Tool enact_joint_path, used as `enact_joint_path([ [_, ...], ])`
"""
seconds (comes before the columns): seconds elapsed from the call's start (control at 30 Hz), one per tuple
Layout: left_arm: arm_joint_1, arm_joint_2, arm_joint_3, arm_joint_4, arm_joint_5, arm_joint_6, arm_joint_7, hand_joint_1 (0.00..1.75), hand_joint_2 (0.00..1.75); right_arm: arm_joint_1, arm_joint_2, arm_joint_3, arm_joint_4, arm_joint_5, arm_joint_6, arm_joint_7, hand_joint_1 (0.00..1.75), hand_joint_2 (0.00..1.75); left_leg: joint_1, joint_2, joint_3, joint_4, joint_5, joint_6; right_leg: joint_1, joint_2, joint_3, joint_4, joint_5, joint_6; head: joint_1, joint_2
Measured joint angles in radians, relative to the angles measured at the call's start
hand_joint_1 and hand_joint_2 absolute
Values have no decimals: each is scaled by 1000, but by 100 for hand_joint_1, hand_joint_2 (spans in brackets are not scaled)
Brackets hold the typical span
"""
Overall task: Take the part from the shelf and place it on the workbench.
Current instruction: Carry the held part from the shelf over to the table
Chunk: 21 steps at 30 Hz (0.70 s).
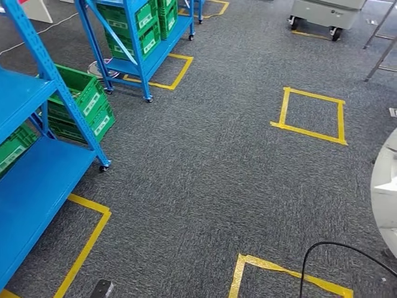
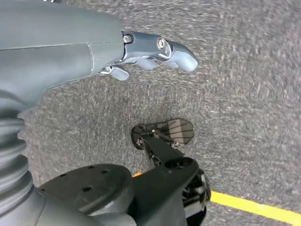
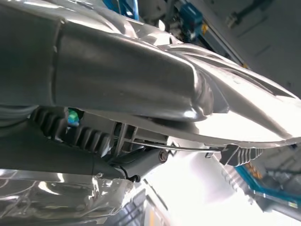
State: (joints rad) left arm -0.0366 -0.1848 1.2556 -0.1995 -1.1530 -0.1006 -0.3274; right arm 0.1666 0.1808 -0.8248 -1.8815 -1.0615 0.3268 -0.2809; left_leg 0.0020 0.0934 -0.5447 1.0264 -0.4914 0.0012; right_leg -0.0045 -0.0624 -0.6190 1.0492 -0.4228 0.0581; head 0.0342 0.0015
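While the head view shows blue shelves [image 1: 42, 167] with green crates [image 1: 82, 102], the right wrist view shows the right hand [image 3: 149, 94] gripping a silvery part [image 3: 248, 117]; the left hand [image 2: 106, 52] hangs, fingers [image 2: 177, 54] extended together, holding nothing.

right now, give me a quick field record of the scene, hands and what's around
left hand: hangs over grey carpet, fingers straight, holds nothing
right hand: grips a large silver part
near shelf: blue, at the robot's left, green crates behind it
far shelf: blue, green crates inside
floor: yellow tape squares
workbench: cannot tell
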Motion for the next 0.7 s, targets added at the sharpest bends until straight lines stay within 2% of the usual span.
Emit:
enact_joint_path([
  [0.07, -3, 0, 0, 0, -2, -3, -1, 0, 175, -5, -1, 0, 3, 8, -10, -8, 175, 0, -2, 21, 8, -7, -1, -12, 3, 19, -1, -8, 2, -14, -1, 0],
  [0.1, -5, 0, 0, 0, -3, -4, -3, 0, 175, -6, -1, 0, 3, 11, -14, -15, 175, 0, 0, 22, 11, -9, -3, -18, 2, 32, -1, -13, 5, -20, -1, 0],
  [0.13, -7, 0, -1, 0, -3, -4, -4, 0, 175, -7, -2, 1, 4, 12, -17, -22, 175, 0, 1, 7, 10, -1, -11, -23, -1, 43, 1, -18, 8, -26, -2, 0],
  [0.17, -9, 0, -1, 0, -4, -4, -5, 0, 175, -10, -2, 2, 4, 12, -20, -28, 175, 0, 2, -18, -2, 25, -29, -26, -3, 54, 3, -24, 11, -31, -4, 0],
  [0.23, -8, 1, -1, 0, -5, -3, -4, 0, 175, -16, -3, 3, 9, 8, -23, -37, 175, 0, 4, -73, -60, 141, -88, -28, -6, 75, 5, -28, 12, -38, -8, 0],
  [0.27, -6, 1, -1, 0, -5, -2, -3, 0, 175, -18, -3, 3, 12, 5, -24, -40, 175, 0, 3, -84, -97, 206, -113, -29, -5, 89, 5, -28, 12, -40, -10, 0],
  [0.3, -3, 2, -1, 0, -5, -1, -1, 0, 175, -19, -3, 4, 16, 2, -24, -42, 175, 0, 3, -89, -124, 251, -121, -28, -5, 103, 5, -28, 12, -40, -11, 0],
  [0.33, -1, 2, -1, 0, -5, 1, 0, 0, 175, -19, -3, 4, 19, -1, -24, -44, 175, 0, 3, -91, -136, 262, -108, -28, -5, 118, 6, -28, 12, -40, -10, 0],
  [0.37, 0, 2, -1, 0, -5, 2, 1, 0, 175, -18, -3, 3, 23, -4, -24, -47, 175, 0, 3, -94, -129, 234, -76, -27, -5, 134, 8, -28, 12, -40, -10, 0],
  [0.4, 0, 3, -1, 0, -5, 2, 1, 0, 175, -18, -3, 3, 26, -6, -24, -48, 175, 0, 4, -104, -106, 177, -35, -26, -6, 149, 9, -27, 12, -38, -10, 0],
  [0.43, 0, 4, -1, 0, -5, 2, 1, 0, 175, -19, -3, 3, 29, -7, -24, -49, 175, 0, 7, -128, -79, 110, 2, -25, -6, 163, 9, -26, 12, -35, -10, 0],
  [0.47, 0, 5, -1, 0, -5, 2, 2, 0, 175, -19, -3, 3, 31, -7, -24, -49, 175, 0, 10, -149, -54, 52, 25, -23, -6, 178, 6, -22, 11, -30, -10, 0],
  [0.5, -1, 5, -1, 0, -6, 3, 2, 0, 175, -20, -4, 3, 32, -8, -24, -50, 175, 0, 11, -165, -39, 15, 35, -22, -6, 190, 1, -20, 11, -25, -10, 0],
  [0.53, -2, 5, -1, 0, -6, 4, 4, 0, 175, -19, -5, 3, 33, -9, -24, -51, 175, 0, 11, -172, -33, -2, 33, -19, -7, 202, -3, -19, 12, -19, -11, 0],
  [0.57, -3, 5, -1, 0, -8, 6, 6, 0, 175, -17, -6, 3, 34, -10, -24, -51, 175, 0, 11, -162, -30, -6, 31, -14, -10, 214, -9, -20, 13, -13, -11, 0],
  [0.6, -4, 6, -1, 0, -11, 8, 8, 0, 175, -15, -8, 2, 34, -12, -24, -51, 175, 0, 10, -150, -28, -8, 32, -7, -11, 211, -12, -21, 14, -8, -11, 0],
  [0.63, -6, 6, -1, 0, -13, 11, 10, 0, 175, -13, -10, 1, 34, -13, -25, -51, 175, 0, 10, -138, -26, -9, 32, 1, -11, 188, -18, -11, 9, -3, -9, 0],
  [0.7, -6, 6, -1, 0, -19, 14, 12, 0, 175, -16, -14, 2, 36, -14, -29, -51, 175, 0, 9, -111, -21, -12, 33, 14, -10, 114, -53, 64, -34, 4, -4, 0],
])
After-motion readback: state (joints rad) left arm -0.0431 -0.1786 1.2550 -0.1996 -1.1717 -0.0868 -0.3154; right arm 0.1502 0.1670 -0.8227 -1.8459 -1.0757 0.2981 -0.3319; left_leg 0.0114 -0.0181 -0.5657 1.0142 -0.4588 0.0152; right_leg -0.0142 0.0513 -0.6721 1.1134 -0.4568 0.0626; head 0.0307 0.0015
